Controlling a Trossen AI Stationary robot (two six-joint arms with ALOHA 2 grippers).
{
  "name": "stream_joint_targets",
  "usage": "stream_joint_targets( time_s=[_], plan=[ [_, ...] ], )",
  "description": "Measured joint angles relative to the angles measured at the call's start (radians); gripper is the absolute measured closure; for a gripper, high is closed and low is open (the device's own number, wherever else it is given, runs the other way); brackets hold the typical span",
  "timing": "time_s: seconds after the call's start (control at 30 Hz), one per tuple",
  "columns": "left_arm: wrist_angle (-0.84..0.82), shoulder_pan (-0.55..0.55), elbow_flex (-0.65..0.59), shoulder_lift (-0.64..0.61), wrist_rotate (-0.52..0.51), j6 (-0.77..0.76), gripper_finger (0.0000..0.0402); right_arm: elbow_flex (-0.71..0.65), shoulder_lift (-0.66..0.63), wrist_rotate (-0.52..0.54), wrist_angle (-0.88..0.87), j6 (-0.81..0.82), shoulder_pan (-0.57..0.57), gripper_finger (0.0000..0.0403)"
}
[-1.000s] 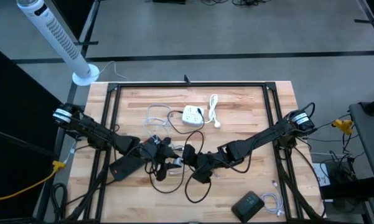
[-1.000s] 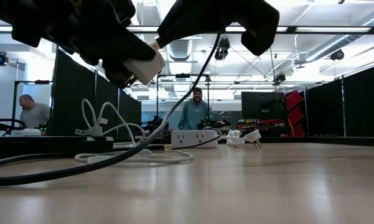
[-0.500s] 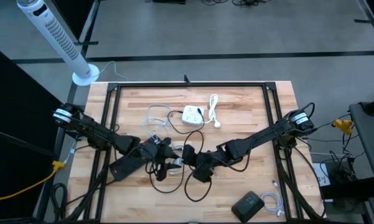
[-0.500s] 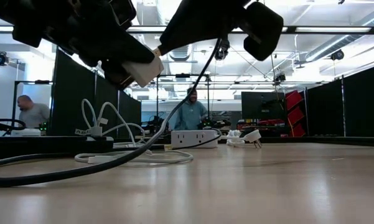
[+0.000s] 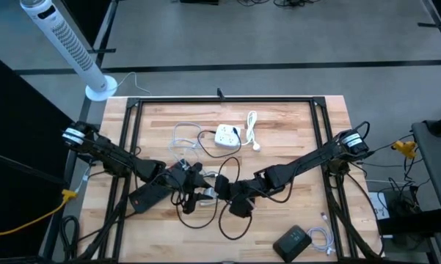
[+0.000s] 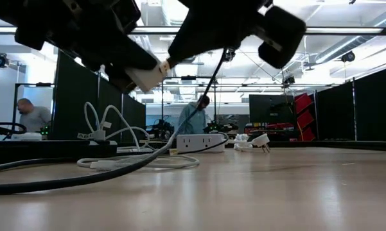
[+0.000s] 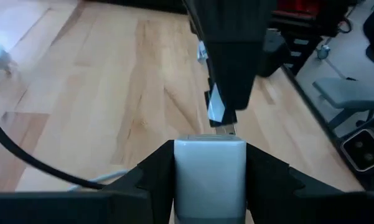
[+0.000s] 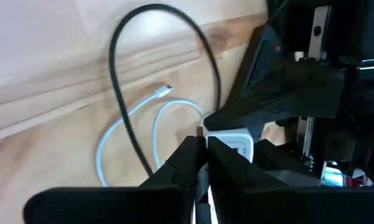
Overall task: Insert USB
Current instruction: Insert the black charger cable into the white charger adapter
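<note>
Swinging in closer since a second ago, right gripper (image 6: pixel 170 61) now putting the plug (image 7: pixel 221 116) right at the charger (image 7: pixel 210 174), tip nearly touching its face. Still mid-insertion, not seated yet by the look of it. Left gripper (image 7: pixel 210 163) clamping the charger on both sides, holding it up off the table (image 5: pixel 293 132). Right fingers pinched tight on the plug. Next up, probably lining tip with port and pushing straight in. Farther back, power strip (image 5: pixel 227 136) just lying there.
</note>
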Motion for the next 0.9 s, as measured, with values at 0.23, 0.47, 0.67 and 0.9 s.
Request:
stream_joint_targets(
  time_s=[0.23, 0.47, 0.67, 0.9],
  plan=[
    [-0.004, 0.000, -0.001, 0.062, 0.027, -0.014, 0.0257, 0.000, 0.003, 0.042, 0.013, -0.006, 0.001, 0.0388],
    [0.033, 0.003, -0.002, 0.072, 0.026, -0.014, 0.0257, 0.005, 0.003, 0.032, 0.003, -0.001, -0.001, 0.0388],
    [0.075, 0.003, -0.002, 0.072, 0.051, 0.019, 0.0257, 0.005, 0.007, 0.016, 0.011, -0.005, -0.004, 0.0388],
    [0.078, 0.003, -0.002, 0.072, 0.051, 0.034, 0.0257, 0.006, 0.008, 0.013, 0.011, -0.005, -0.006, 0.0388]
  ],
)
